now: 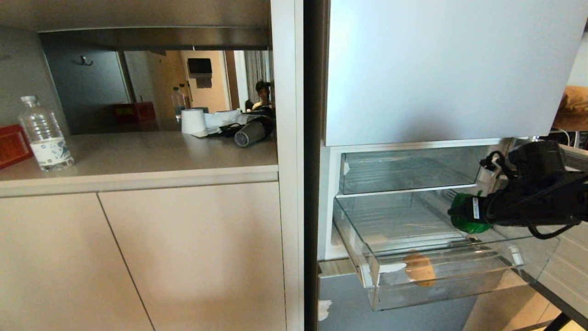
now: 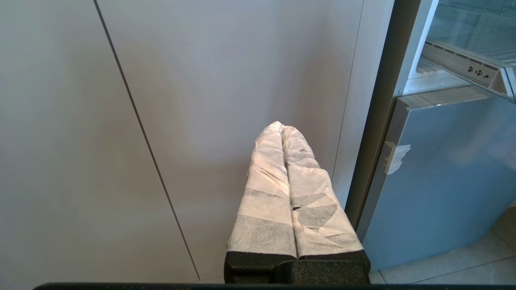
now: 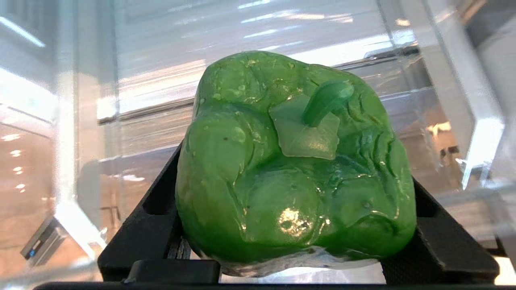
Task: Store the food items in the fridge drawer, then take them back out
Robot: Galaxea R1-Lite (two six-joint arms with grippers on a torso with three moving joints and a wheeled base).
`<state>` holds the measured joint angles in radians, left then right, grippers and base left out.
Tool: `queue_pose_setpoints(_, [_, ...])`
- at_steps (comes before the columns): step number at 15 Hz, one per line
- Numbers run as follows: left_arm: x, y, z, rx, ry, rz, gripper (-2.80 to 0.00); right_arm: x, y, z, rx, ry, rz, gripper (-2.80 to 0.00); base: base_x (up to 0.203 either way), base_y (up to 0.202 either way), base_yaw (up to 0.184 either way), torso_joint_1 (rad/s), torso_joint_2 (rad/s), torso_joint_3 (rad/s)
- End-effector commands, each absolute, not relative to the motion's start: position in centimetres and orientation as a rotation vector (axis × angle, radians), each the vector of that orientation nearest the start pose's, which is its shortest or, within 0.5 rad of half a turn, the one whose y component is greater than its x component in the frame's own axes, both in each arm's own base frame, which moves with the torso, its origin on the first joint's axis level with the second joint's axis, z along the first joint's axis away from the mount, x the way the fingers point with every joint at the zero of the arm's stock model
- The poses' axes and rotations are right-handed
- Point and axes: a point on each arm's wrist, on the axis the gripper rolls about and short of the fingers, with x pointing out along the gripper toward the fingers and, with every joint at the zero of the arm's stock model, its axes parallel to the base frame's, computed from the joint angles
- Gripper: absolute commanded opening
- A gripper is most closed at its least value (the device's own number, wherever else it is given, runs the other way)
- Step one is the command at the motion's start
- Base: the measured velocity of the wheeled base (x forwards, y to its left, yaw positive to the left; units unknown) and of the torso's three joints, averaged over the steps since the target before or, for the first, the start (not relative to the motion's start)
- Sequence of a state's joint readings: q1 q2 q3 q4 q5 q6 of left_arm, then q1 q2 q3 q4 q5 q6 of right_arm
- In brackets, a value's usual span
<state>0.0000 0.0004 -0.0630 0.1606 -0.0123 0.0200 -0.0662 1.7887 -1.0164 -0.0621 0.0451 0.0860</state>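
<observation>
My right gripper point(image 1: 461, 215) is shut on the glossy green bell pepper point(image 1: 460, 202), its black fingers pressed against both sides of the pepper point(image 3: 294, 173). It holds the pepper at the right end of the pulled-out clear fridge drawer point(image 1: 459, 285), about level with the rim. The tan potato point(image 1: 419, 270) lies inside the drawer, against its front wall near the small white sticker point(image 1: 390, 267). Down by the cabinet front, my left gripper point(image 2: 280, 127) hangs shut and empty, its fingers point(image 2: 266, 181) wrapped in white.
A second clear drawer point(image 1: 404, 172) sits pushed in above the open one, under the fridge's upper door point(image 1: 441, 69). On the counter to the left stand a water bottle point(image 1: 44, 134), a red box point(image 1: 11, 145), a paper roll point(image 1: 193, 121) and a hair dryer point(image 1: 251, 132).
</observation>
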Motion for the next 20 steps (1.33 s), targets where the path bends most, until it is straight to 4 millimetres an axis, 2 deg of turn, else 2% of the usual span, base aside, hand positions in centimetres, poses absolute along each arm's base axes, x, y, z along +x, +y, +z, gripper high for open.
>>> queue_pose_setpoints(1, [-2.8,0.0,7.6,0.019,0.097,-0.012,-2.80,30.2,-1.9,17.7,0.119,0.654,-0.047,-2.80,0.000,0.000,0.000,0.000,0.00,0.000])
queue_pose_setpoints(6, [-2.9,0.0,7.6,0.019,0.098,-0.013,-2.80,25.8,-1.6,18.5,0.116,0.631,-0.048,-2.80,0.000,0.000,0.000,0.000,0.00,0.000])
queue_pose_setpoints(10, [-2.9,0.0,7.6,0.019,0.098,-0.013,-2.80,22.8,-1.4,18.0,0.117,0.636,-0.036,-2.80,0.000,0.000,0.000,0.000,0.00,0.000])
queue_pose_setpoints(14, [-2.9,0.0,7.6,0.019,0.098,-0.013,-2.80,21.3,-1.0,17.1,0.161,0.615,0.099,-2.80,0.000,0.000,0.000,0.000,0.00,0.000])
queue_pose_setpoints(20, [-2.9,0.0,7.6,0.019,0.097,-0.013,-2.80,20.8,-0.9,15.9,0.157,0.543,0.123,-2.80,0.000,0.000,0.000,0.000,0.00,0.000])
